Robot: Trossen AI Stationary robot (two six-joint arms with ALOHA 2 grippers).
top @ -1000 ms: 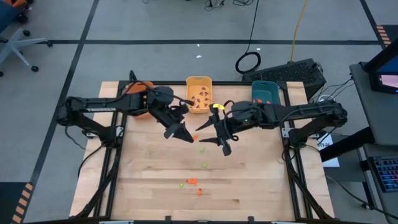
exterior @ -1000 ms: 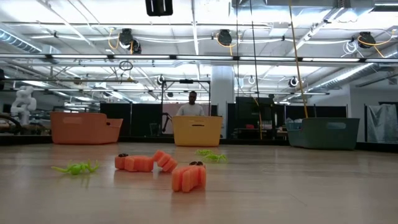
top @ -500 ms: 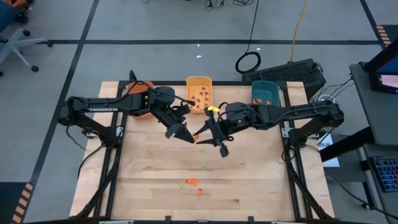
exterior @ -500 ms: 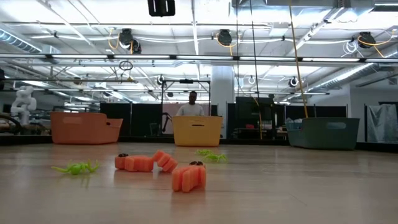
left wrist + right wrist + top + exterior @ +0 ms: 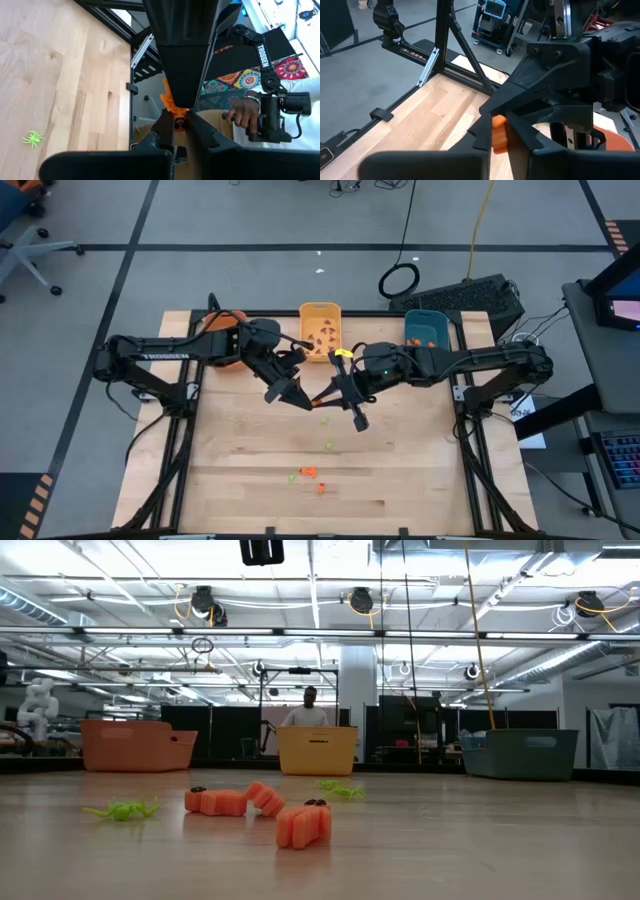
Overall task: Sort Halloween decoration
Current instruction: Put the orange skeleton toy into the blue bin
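Handover risk: left end effector [image 5: 303, 401] and right end effector [image 5: 322, 397], at bench centre, both clamp one orange trinket [image 5: 499, 134]; an untimely release could drop it.

The scene is brightly and evenly lit from overhead; in the low view, rows of ceiling lights [image 5: 360, 600] glare white and wash out the upper part. From above, the wooden table [image 5: 250, 470] shows only soft, short shadows beneath the two arms, and the grey floor around it carries mild sheen. At table level the near tabletop is blurred, and the orange trinkets [image 5: 260, 810] are slightly soft. Both wrist views have near fingers that are dark and out of focus, with bright blown-out patches in the background of the left one.
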